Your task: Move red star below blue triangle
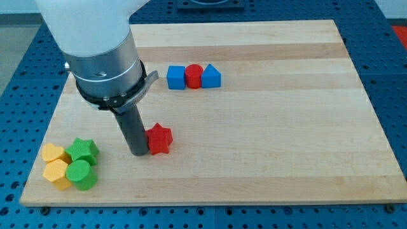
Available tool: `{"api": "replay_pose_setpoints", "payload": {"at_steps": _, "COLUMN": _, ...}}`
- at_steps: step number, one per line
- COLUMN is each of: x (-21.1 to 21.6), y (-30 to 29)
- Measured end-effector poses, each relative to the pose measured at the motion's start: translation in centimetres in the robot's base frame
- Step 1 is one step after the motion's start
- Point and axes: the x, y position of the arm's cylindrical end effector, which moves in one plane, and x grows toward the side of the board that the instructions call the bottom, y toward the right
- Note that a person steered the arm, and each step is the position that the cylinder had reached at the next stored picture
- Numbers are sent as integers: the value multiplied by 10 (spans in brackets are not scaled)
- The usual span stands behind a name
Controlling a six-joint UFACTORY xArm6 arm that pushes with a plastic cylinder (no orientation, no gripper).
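The red star [159,138] lies on the wooden board [267,127], left of centre. My tip [138,152] is right against the star's left side, touching or nearly so. The blue triangle [211,77] sits near the view's top, at the right end of a tight row with a red cylinder [194,76] and a blue cube [176,77]. The star is below and to the left of the triangle, well apart from it.
A cluster sits at the lower left: a green star [83,151], a green cylinder [81,174], and two yellow blocks [53,153] [57,173]. The arm's wide body [102,57] covers the board's upper left.
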Motion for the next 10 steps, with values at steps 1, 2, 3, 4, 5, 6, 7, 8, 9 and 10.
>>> {"api": "replay_pose_setpoints", "payload": {"at_steps": 1, "x": 20, "y": -14}}
{"api": "replay_pose_setpoints", "payload": {"at_steps": 2, "x": 14, "y": 2}}
{"api": "replay_pose_setpoints", "payload": {"at_steps": 3, "x": -13, "y": 40}}
{"api": "replay_pose_setpoints", "payload": {"at_steps": 4, "x": -48, "y": 80}}
{"api": "replay_pose_setpoints", "payload": {"at_steps": 5, "x": -73, "y": 101}}
{"api": "replay_pose_setpoints", "payload": {"at_steps": 6, "x": -66, "y": 102}}
{"api": "replay_pose_setpoints", "payload": {"at_steps": 7, "x": -36, "y": 115}}
{"api": "replay_pose_setpoints", "payload": {"at_steps": 8, "x": -40, "y": 145}}
{"api": "replay_pose_setpoints", "payload": {"at_steps": 9, "x": -68, "y": 152}}
{"api": "replay_pose_setpoints", "payload": {"at_steps": 10, "x": -80, "y": 143}}
